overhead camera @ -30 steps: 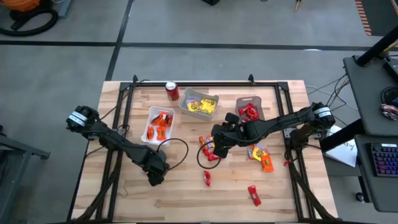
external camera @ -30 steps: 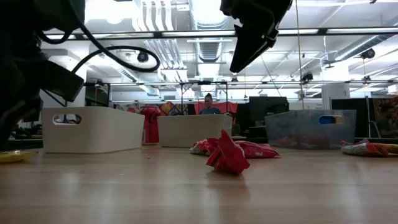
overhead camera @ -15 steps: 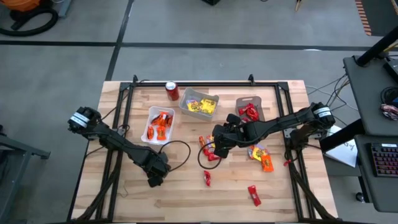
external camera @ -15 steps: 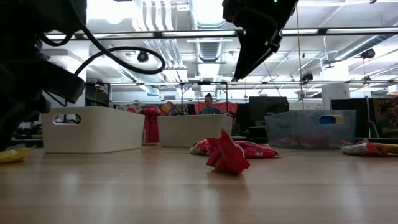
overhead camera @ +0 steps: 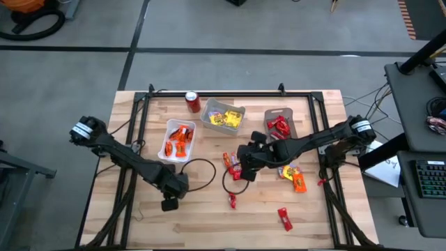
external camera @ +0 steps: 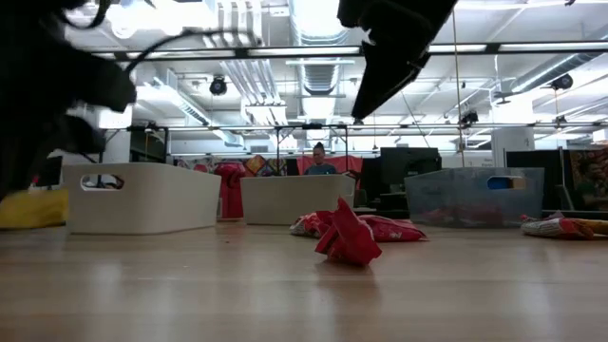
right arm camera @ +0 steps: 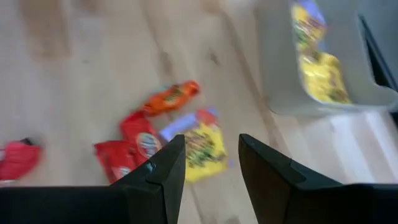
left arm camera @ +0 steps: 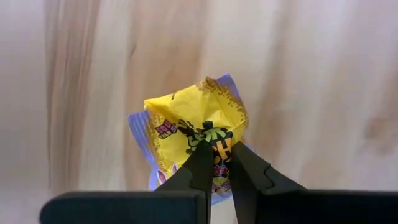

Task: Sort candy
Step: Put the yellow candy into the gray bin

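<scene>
The left claw pinches a yellow candy between its closed tips, above the table.

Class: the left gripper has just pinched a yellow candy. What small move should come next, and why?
Probably lift and carry it toward the bin of yellow candy: the left gripper is shut on the yellow candy, and yellow wrappers are already collected there.

I'm looking into a robotics lab: exposed ceiling ducts and pipes overhead, a grey concrete floor, a person seated among monitors beyond the wooden worktop, a keyboard alongside.
</scene>
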{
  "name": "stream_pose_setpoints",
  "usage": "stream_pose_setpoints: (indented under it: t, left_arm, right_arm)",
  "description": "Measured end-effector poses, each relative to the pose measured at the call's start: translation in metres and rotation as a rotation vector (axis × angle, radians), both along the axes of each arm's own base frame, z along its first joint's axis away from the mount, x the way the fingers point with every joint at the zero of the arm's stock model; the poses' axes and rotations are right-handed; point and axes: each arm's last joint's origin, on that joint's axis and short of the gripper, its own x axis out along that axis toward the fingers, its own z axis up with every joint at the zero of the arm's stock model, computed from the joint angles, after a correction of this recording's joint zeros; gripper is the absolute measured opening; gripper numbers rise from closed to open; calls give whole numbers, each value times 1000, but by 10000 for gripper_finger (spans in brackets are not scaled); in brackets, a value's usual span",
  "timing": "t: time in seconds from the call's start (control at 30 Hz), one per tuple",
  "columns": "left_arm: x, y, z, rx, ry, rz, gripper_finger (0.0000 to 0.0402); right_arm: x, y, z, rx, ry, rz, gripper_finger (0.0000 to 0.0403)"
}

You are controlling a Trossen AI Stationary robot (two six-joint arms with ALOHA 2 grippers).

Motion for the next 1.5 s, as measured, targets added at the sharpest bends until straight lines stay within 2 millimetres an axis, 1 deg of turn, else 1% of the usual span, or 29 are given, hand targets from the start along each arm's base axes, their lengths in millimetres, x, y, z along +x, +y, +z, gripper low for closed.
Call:
stream_pose_setpoints:
  t: [0.1, 0.23, 0.3, 0.37, 0.47, 0.57, 0.67, 0.83, 0.97, 1.1, 1.2, 1.3, 1.4, 1.5]
  left_arm:
    - [4, -2, 16, -46, -161, -115, 12]
    - [12, -5, 42, -74, -444, -277, 12]
    - [16, -5, 53, -38, -579, -326, 12]
    - [20, -3, 62, 16, -683, -343, 14]
    - [25, 0, 70, 65, -776, -355, 21]
    - [32, 3, 72, 88, -835, -369, 22]
    - [39, 4, 71, 108, -871, -384, 21]
    - [50, 5, 65, 132, -907, -399, 21]
    - [57, 4, 65, 142, -960, -405, 21]
    - [60, 3, 66, 148, -996, -411, 22]
    - [61, 3, 69, 144, -1025, -403, 22]
    - [62, 3, 71, 143, -1044, -401, 22]
    - [63, 3, 72, 145, -1057, -405, 22]
    - [63, 3, 71, 145, -1055, -405, 22]
  right_arm:
    - [4, 11, -5, 6, -57, 133, 141]
    - [11, 26, -12, -2, -180, 358, 137]
    - [13, 34, -15, -29, -264, 469, 134]
    - [14, 41, -16, -73, -356, 543, 132]
    - [16, 48, -12, -138, -500, 607, 133]
    - [17, 51, -8, -134, -616, 663, 141]
    - [18, 52, -4, -96, -673, 698, 154]
    - [21, 53, -1, -85, -681, 701, 184]
    - [25, 55, -5, -70, -671, 724, 203]
    - [26, 53, -10, -41, -643, 703, 211]
    - [26, 50, -11, -26, -629, 684, 211]
    - [26, 49, -12, -27, -624, 684, 201]
    - [27, 49, -11, -24, -628, 689, 180]
    - [27, 49, -11, -19, -629, 716, 145]
